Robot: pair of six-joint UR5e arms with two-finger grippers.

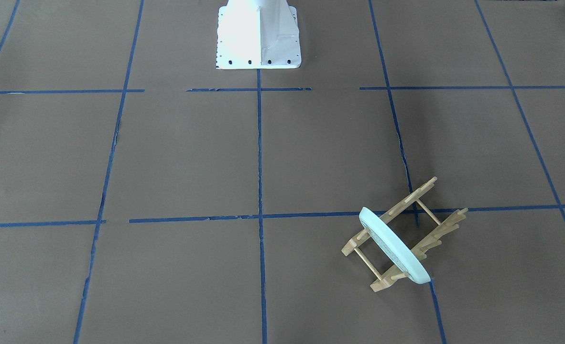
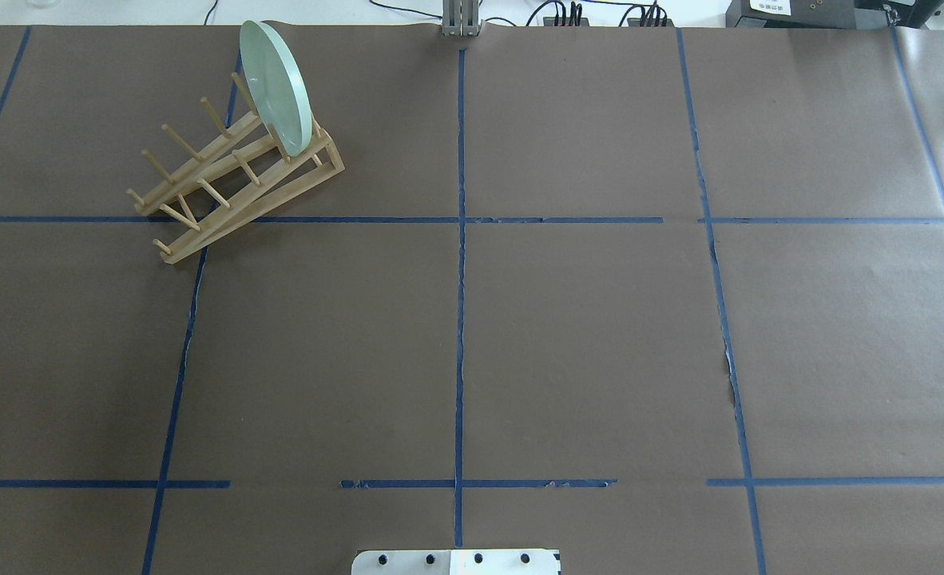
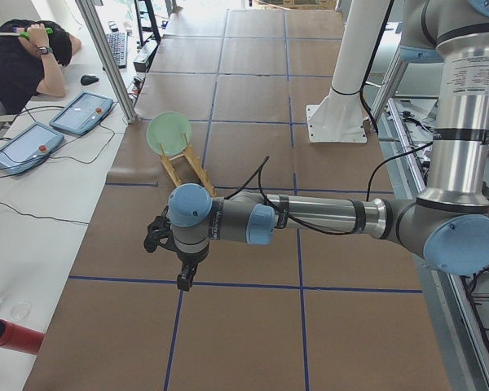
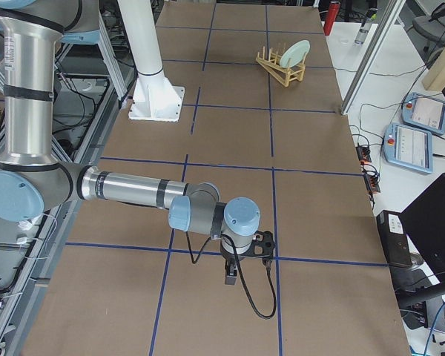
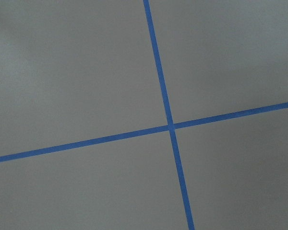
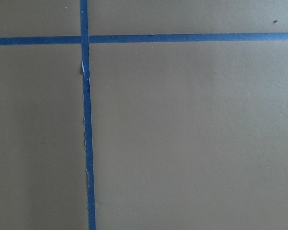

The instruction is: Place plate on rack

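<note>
The pale mint-green plate [image 1: 392, 251] stands on edge between the pegs at one end of the light-wood rack [image 1: 435, 224]. Both sit at the far left of the table in the overhead view, plate [image 2: 276, 88] and rack [image 2: 224, 188]. Nothing touches them. My left gripper [image 3: 183, 278] hangs over a tape crossing, well short of the rack [image 3: 187, 167]. My right gripper [image 4: 230, 276] hangs at the table's other end, far from the plate [image 4: 297, 52]. I cannot tell if either is open or shut. Both wrist views show only brown paper and blue tape.
The robot's white base [image 1: 258, 36] stands at the table's middle edge. An operator [image 3: 20, 57] sits at a side desk with tablets [image 3: 81, 112]. A red cylinder [image 3: 12, 336] lies off the table's near corner. Blue tape lines grid the brown table paper [image 2: 584, 343].
</note>
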